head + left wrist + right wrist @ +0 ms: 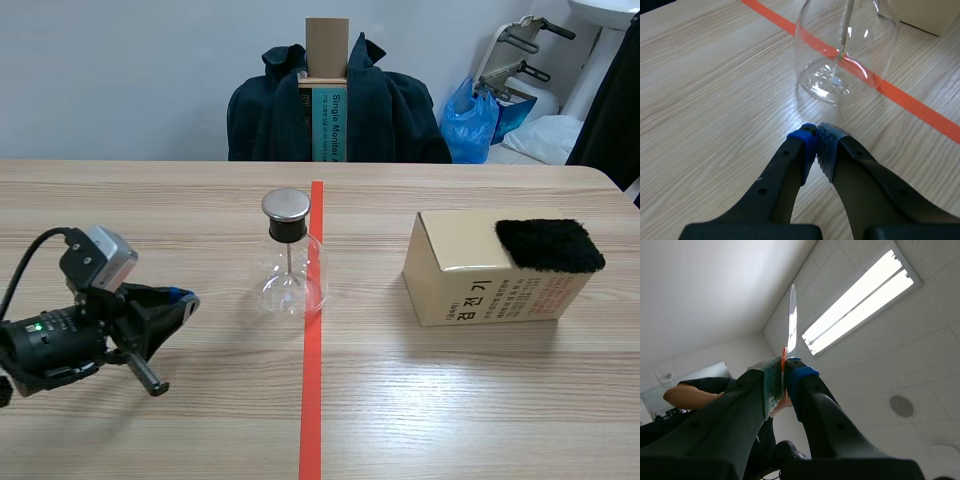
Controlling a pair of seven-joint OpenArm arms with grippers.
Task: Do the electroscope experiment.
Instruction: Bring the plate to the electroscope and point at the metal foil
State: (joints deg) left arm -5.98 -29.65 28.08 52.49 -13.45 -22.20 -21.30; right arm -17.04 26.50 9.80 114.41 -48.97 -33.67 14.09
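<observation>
Left wrist view — left end effector [816, 136] closed near base edge of flask [845, 75]; right end effector [785, 366] pinching thin strip [792, 320].

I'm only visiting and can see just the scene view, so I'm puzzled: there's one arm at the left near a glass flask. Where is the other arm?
Observer: Its own camera shows the right fingers aimed up at the ceiling light, clamped on a thin flat strip.
Visitor: And the one I can see, is it holding anything?
Observer: No. The left wrist view shows the left fingers shut on nothing, tips together, with the flask just ahead of them.
</observation>
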